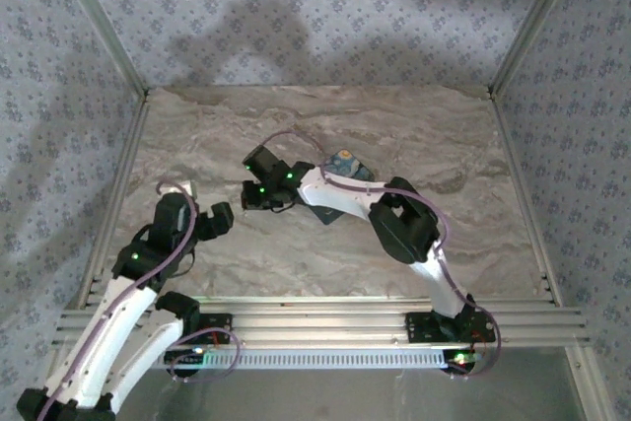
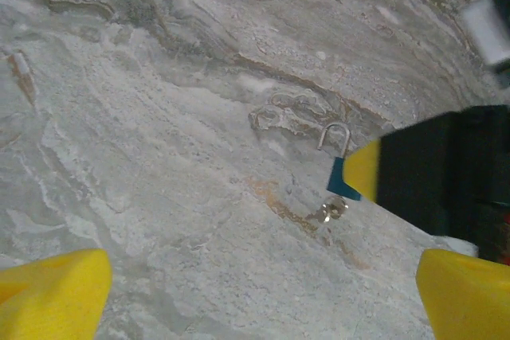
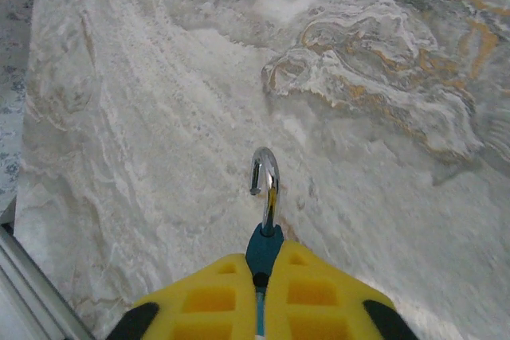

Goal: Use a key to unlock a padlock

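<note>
Marbled tabletop [image 3: 119, 117] lies under the stiff, probably slippery padlock [image 3: 263, 246], which the right gripper [image 3: 261, 292] pinches, sensibly, by its body; the left gripper [image 2: 259, 292] gapes wide.

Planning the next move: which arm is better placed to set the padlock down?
Right: the right pincer is shut on the padlock. The left pincer is open, holds nothing and hangs apart from it.

Key [image 2: 330, 211] in bottom of padlock [image 2: 343, 181], padlock between right pincer [image 3: 260, 276] fingers.
</note>
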Controlling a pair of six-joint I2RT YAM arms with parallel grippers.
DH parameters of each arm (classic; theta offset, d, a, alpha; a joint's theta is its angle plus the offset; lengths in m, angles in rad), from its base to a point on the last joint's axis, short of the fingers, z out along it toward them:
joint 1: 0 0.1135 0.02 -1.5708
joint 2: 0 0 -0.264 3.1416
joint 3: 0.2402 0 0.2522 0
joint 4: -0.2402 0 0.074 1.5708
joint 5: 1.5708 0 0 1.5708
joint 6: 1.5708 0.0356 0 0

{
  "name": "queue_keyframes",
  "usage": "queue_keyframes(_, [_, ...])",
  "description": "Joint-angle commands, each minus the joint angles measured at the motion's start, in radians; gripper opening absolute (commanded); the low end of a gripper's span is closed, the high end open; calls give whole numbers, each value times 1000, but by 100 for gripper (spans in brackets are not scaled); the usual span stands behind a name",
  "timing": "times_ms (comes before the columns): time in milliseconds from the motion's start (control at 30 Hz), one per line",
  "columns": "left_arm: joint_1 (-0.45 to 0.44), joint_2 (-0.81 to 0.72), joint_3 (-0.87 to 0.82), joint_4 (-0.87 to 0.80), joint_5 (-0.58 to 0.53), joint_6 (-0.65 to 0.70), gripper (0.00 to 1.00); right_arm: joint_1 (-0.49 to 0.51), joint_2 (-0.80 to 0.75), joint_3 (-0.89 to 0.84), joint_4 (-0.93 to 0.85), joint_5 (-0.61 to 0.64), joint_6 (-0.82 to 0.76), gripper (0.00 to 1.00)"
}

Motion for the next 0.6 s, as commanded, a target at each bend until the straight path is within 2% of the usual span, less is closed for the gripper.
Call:
queue_keyframes(0, [10, -35, 8, -66, 0, -8, 98, -22, 33, 75, -52, -22, -12, 18])
queue_keyframes(100, [10, -31, 5, -50, 12, -5, 98, -35, 30, 83, -84, -4, -10, 45])
queue_keyframes(167, [10, -21, 5, -42, 13, 3, 98, -45, 13, 81, -95, 4, -16, 54])
queue_keyframes(400, [15, 25, 29, 0, 28, 62, 98, -49, -146, 59, -142, 41, -102, 60])
queue_keyframes(567, [28, 58, 65, 107, 57, 140, 98, -85, -341, -37, -208, 162, -216, 68])
